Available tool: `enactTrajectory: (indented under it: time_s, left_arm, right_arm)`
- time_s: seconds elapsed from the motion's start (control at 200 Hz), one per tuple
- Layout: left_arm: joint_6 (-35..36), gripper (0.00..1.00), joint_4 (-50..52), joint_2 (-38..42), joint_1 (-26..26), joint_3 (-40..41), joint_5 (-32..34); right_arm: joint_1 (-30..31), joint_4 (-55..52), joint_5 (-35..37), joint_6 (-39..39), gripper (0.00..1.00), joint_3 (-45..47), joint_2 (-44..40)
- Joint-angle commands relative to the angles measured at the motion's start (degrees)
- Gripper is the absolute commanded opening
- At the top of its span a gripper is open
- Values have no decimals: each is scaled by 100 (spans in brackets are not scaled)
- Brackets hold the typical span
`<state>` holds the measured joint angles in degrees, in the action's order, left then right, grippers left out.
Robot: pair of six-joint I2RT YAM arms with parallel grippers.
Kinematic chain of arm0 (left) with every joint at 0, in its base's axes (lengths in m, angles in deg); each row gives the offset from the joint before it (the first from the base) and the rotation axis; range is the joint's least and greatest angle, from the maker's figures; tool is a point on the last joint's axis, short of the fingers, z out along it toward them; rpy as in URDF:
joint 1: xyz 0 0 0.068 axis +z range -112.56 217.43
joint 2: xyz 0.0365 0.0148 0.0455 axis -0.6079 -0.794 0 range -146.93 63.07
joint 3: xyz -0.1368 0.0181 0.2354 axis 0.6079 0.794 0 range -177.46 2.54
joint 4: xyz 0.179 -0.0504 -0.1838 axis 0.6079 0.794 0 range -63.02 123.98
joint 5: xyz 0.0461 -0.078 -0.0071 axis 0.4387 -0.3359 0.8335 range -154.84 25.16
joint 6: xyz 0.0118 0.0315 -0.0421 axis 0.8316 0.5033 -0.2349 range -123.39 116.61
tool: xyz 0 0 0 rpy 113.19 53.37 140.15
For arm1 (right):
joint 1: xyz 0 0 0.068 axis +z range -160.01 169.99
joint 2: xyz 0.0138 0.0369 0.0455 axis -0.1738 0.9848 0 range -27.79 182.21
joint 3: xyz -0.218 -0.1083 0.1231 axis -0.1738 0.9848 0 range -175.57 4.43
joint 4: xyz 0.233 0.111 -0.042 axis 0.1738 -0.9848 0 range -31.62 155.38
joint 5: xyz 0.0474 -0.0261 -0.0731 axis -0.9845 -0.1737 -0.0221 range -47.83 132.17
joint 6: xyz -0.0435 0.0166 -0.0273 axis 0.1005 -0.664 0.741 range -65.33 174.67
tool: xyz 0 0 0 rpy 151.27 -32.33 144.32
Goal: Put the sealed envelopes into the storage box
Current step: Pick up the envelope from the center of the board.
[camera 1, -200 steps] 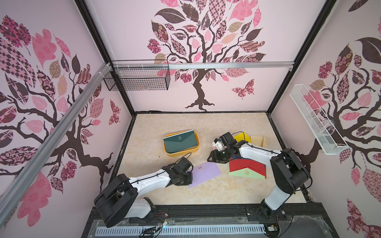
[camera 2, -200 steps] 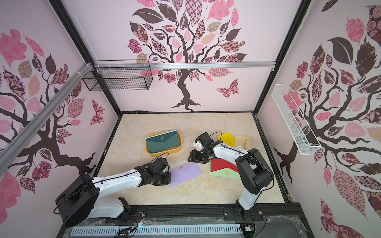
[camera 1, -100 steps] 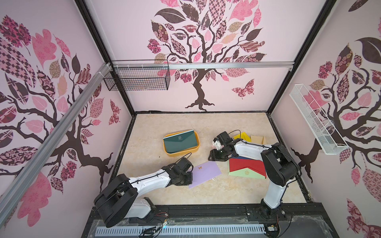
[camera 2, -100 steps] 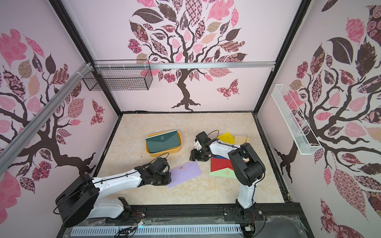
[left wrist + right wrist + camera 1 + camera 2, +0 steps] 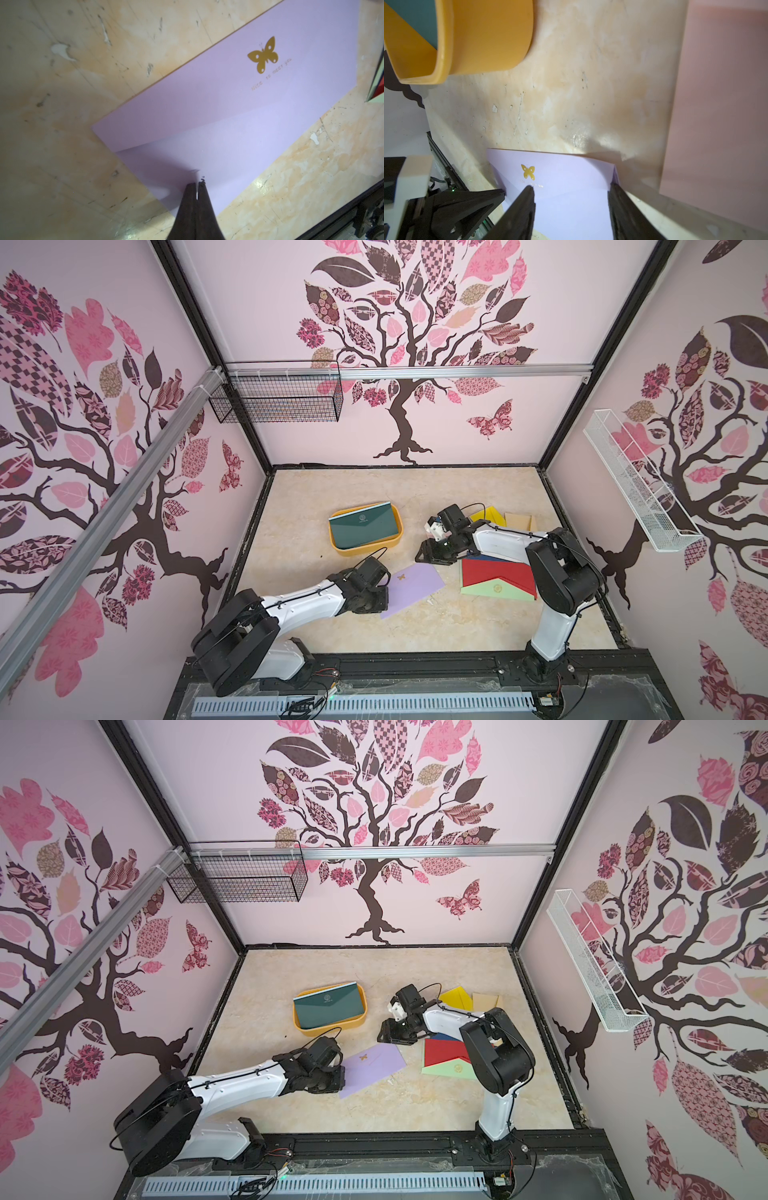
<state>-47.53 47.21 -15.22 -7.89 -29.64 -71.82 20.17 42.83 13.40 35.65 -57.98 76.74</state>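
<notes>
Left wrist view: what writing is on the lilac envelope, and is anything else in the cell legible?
"Nice to meet you": faint gold line under the gold butterfly on the flat lilac paper envelope.
Too small to read: the round emblem on the dark green paper envelope in the orange-yellow plastic storage box.
Too small to read: the gold emblem on the pale green paper envelope.

lilac envelope [image 5: 234,116], gold print "Nice to meet you"
</notes>
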Motion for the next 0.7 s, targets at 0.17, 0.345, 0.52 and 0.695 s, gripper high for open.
enactTrajectory:
  time_s: [0.17,0.345,0.52,0.695]
  left_arm:
    - [81,2,536,-377,57,274,707]
    - [102,1,591,-362,53,257,698]
    - [164,1,973,-204,52,148,917]
    - [204,1,1295,71,74,26,1234]
  right_arm:
    - [50,168,-639,-143,59,180,-415]
    - [20,-379,533,221,59,93,-517]
    - [-37,-723,1383,443,60,147,-493]
    - [-38,-572,909,219,59,435,-479]
